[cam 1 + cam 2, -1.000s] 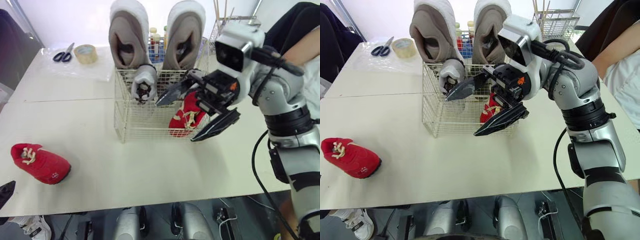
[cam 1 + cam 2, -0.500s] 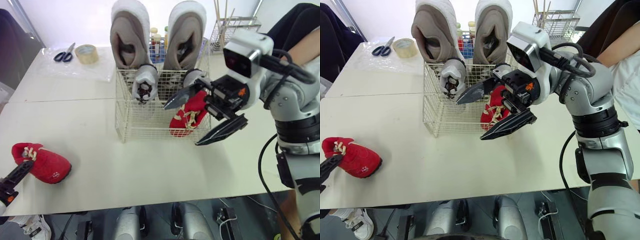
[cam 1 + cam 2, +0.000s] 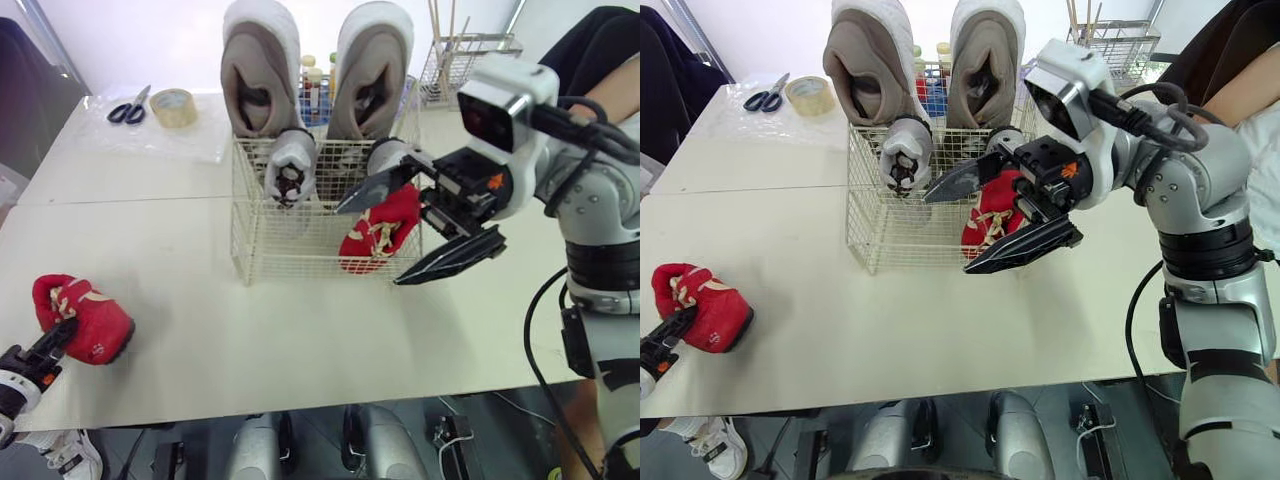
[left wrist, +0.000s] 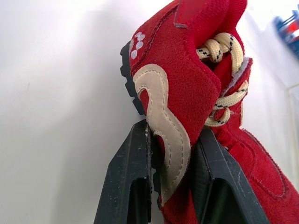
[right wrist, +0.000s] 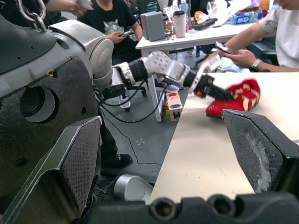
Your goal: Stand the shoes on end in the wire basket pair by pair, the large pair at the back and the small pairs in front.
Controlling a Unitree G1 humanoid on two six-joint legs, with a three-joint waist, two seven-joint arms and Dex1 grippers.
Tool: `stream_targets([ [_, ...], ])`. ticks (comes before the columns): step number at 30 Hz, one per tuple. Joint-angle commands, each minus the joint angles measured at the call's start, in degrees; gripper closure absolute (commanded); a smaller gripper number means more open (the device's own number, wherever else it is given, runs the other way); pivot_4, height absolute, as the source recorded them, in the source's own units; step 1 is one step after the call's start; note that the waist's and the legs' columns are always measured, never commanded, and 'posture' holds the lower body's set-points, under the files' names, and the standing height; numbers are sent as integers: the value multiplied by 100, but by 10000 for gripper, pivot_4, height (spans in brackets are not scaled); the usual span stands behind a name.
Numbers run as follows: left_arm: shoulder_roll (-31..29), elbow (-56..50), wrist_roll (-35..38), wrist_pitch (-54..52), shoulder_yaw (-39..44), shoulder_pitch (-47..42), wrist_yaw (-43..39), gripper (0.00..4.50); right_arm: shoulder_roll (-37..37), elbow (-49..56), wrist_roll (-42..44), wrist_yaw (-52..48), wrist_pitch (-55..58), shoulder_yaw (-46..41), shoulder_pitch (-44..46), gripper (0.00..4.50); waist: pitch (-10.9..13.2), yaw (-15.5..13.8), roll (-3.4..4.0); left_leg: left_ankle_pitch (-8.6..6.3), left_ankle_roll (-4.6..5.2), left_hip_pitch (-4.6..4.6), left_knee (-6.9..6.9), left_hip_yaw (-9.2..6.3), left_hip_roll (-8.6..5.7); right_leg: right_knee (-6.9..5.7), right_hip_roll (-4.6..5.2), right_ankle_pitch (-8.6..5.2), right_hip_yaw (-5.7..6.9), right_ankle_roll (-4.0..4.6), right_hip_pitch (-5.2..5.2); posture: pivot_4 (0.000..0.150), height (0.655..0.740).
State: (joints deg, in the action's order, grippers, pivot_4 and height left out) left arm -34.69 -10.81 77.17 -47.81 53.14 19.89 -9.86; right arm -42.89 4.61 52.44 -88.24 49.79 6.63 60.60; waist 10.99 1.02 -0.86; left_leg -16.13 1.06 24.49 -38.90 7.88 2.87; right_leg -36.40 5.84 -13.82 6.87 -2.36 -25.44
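A white wire basket point(image 3: 300, 250) stands mid-table. The large beige pair point(image 3: 262, 75) stands on end along its back. In front of them are two small grey shoes point(image 3: 290, 165) and one small red shoe point(image 3: 385, 225), toe down. The other red shoe point(image 3: 85, 315) lies at the table's front left edge, with my left gripper point(image 3: 55, 340) shut on its side; its fingers point(image 4: 135, 177) pinch the shoe by the laces. My right gripper point(image 3: 369, 245) hangs open just in front of the basket's right side, holding nothing.
Scissors point(image 3: 127, 108) and a tape roll point(image 3: 172, 107) lie at the back left. Bottles point(image 3: 312, 80) stand behind the basket, and a second wire rack point(image 3: 470, 55) stands at the back right. A seated person's arm point(image 3: 615, 85) is at the far right.
My left gripper came down into view at the front left and closed on the red shoe's side by the laces, turning the shoe. My right gripper drew back slightly to the right of the basket.
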Motion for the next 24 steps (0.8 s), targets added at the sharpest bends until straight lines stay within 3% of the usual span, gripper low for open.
stream_targets([
  [1,-444,-2317,782,744,508,-598,225,36127,-11,-64,122,155,153,-359,172,0,0,-53,-5,1,-2,1,0,-2,-1,0,2,0,1,1,1,1500,7400],
  [5,-1390,-3188,1289,1208,-546,-2192,1392,36127,56,41,144,340,292,-424,137,0,-12,-73,24,5,-8,-1,-3,5,-7,4,18,7,10,13,15,1500,7400],
  [7,-1572,-3225,1501,1368,-1183,-2826,1725,36127,79,28,130,408,317,-451,178,0,-25,12,67,15,-18,-3,-3,23,-19,8,26,14,2,1,44,1500,7400],
  [8,-1583,-3286,1260,1363,-1629,-3093,1794,36127,69,-4,91,422,311,-452,218,0,-25,31,71,10,-4,-8,-2,34,-19,8,25,24,-3,-16,43,1500,7400],
  [12,-1410,-3427,-468,1364,-3070,-3523,1595,36127,18,-139,147,495,493,-567,342,0,-22,21,70,28,7,-10,-5,37,1,8,-25,43,1,-54,40,1500,7400],
  [17,-882,-3296,-2566,1994,-4288,-3754,1100,36127,-9,-279,247,666,719,-780,411,0,-19,-54,62,40,-13,-8,-8,39,6,3,-74,46,1,-63,33,1500,7400],
  [24,-282,-3286,-4798,2676,-5419,-3573,744,36127,-79,-29,489,856,1123,-942,103,0,-19,-65,51,39,-11,-4,-14,37,7,5,-74,49,-3,-67,34,1500,7400],
])
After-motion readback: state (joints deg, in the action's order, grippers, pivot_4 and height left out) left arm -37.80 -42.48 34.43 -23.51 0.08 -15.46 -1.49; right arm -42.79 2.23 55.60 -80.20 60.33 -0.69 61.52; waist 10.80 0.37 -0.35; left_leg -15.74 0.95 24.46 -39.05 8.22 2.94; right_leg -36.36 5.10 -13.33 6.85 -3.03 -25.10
